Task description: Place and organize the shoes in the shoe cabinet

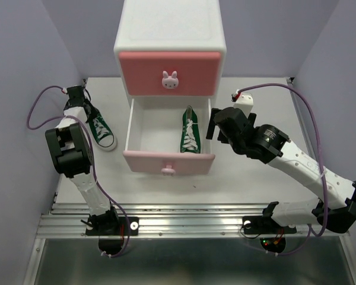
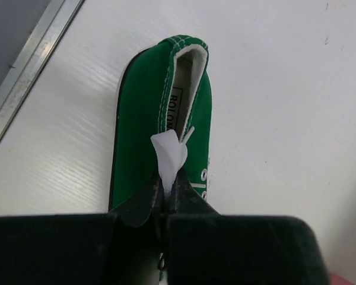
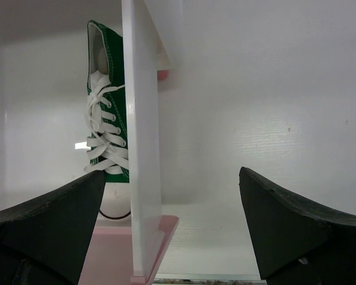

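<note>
Canvas so soft would weigh little and fold easily, we judged; the rubber sole or heel collar would give firmer purchase. Our left gripper (image 2: 167,197) pinched the white tongue (image 2: 169,151) of a green sneaker (image 2: 142,113) on the table (image 2: 273,89), left of the shoe cabinet (image 1: 169,35). Our right gripper (image 3: 172,172) gaped empty by the open lower drawer (image 1: 166,161), where the second green sneaker (image 1: 190,132) lay.

Tally of shoes and storage
Two green sneakers (image 1: 190,133), one shoe cabinet (image 1: 169,29), two pink drawers (image 1: 142,71), two bunny knobs (image 1: 170,79), two robot arms (image 1: 71,148), one tabletop (image 1: 225,185).
</note>
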Action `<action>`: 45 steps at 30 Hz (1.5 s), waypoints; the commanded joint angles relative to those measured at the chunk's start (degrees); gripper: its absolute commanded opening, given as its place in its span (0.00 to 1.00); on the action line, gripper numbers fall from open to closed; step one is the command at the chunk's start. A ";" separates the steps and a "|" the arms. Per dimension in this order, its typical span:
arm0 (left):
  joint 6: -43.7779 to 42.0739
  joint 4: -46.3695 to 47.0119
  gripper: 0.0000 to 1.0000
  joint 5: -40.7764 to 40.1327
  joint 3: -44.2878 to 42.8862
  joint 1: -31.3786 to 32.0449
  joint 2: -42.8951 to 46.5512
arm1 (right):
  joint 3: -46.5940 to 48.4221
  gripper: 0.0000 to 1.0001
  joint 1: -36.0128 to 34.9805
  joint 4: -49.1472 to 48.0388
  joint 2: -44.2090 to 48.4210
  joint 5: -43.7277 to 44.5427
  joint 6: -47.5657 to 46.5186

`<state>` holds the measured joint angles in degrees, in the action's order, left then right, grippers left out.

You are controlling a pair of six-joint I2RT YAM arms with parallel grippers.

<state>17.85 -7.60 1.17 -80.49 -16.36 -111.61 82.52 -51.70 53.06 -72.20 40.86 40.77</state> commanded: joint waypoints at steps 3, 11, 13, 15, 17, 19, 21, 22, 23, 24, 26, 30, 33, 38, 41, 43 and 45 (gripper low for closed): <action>-1.76 -1.64 0.00 0.32 -1.35 -0.16 5.34 | 2.64 1.00 0.29 -1.99 0.40 0.27 0.89; 0.52 1.35 0.00 0.51 2.61 1.85 30.47 | 1.59 1.00 0.29 -2.08 2.59 1.24 2.38; 1.92 1.36 0.00 -3.08 3.58 2.82 37.74 | 1.50 1.00 0.29 -1.99 2.95 0.98 2.38; 4.99 1.70 0.00 -2.06 3.67 3.00 42.16 | 1.50 1.00 0.29 -1.99 3.12 0.97 2.03; 6.67 3.02 0.00 1.55 3.76 4.31 48.05 | 1.68 1.00 0.29 -1.99 3.39 1.32 2.03; 7.82 5.83 0.00 2.00 3.76 8.68 52.35 | 1.85 1.00 0.29 -2.08 3.65 1.59 1.68; 7.64 5.66 0.00 1.03 2.45 12.91 53.60 | 1.94 1.00 0.29 -2.08 3.74 1.76 0.80; 7.64 5.49 0.00 1.03 2.01 15.98 54.21 | 2.03 1.00 0.29 -2.08 3.74 1.85 0.62; 8.16 5.22 0.00 1.20 1.57 18.27 54.48 | 1.94 1.00 0.29 -2.08 3.82 1.94 0.36; 8.87 5.57 0.00 1.64 1.65 19.69 54.74 | 1.94 1.00 0.29 -2.08 3.91 1.77 0.27; 9.22 5.66 0.00 0.86 1.48 24.52 55.36 | 1.33 1.00 0.29 -2.08 4.26 1.50 0.27; 9.57 6.98 0.00 -4.60 3.32 30.50 55.89 | 0.01 1.00 0.29 -2.08 5.23 0.71 1.76; 9.49 7.16 0.00 -4.77 3.85 33.92 54.40 | -0.87 1.00 0.29 -2.08 6.02 0.71 2.90; 6.33 6.63 0.00 -11.71 4.99 40.96 54.04 | -1.75 1.00 0.29 -2.08 8.22 1.15 3.35; 5.36 5.40 0.00 -14.70 6.39 44.74 55.62 | -3.06 1.00 0.29 -1.99 9.97 1.68 4.74; 5.62 2.95 0.00 -15.14 7.36 47.11 56.15 | -4.21 1.00 0.29 -1.91 10.85 2.03 6.07; 6.23 0.75 0.00 -16.54 8.50 48.78 56.50 | -4.91 1.00 0.29 -1.91 11.82 2.03 7.21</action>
<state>24.43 -6.35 -13.21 -73.47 29.23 -56.75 78.85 -51.72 52.86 -62.70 41.30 44.97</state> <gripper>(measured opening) 0.099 0.997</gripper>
